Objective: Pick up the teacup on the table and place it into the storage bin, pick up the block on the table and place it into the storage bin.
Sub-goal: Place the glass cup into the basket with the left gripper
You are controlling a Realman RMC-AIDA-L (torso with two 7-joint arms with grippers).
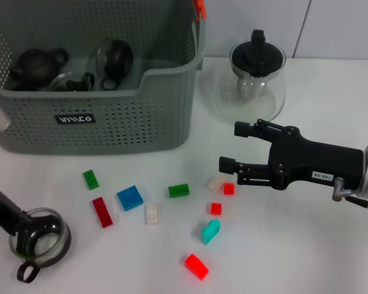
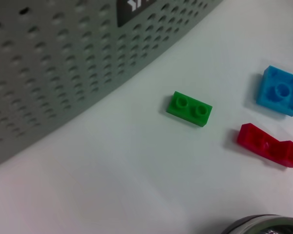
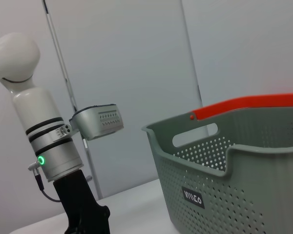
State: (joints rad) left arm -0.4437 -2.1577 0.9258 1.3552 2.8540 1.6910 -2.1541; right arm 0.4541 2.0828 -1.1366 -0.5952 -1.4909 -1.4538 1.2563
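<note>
A glass teacup (image 1: 42, 240) with a black handle stands on the table at the near left; its rim (image 2: 263, 225) shows in the left wrist view. My left gripper (image 1: 23, 230) reaches in from the left edge and rests at the cup's rim. Several blocks lie in the middle: green (image 1: 91, 179), dark red (image 1: 102, 212), blue (image 1: 130, 198), white (image 1: 152, 214), green (image 1: 178, 190), red (image 1: 216, 208), teal (image 1: 210, 231). My right gripper (image 1: 229, 148) hovers open just right of a white block (image 1: 215, 183) and a red one (image 1: 229, 188). The grey storage bin (image 1: 165, 104) stands at the back left.
Dark teapots and cups lie inside the bin. A glass teapot (image 1: 255, 76) with a black lid stands behind the right gripper. Another red block (image 1: 196, 266) lies near the front edge. The left wrist view shows the bin wall (image 2: 63, 73) close to a green block (image 2: 189, 108).
</note>
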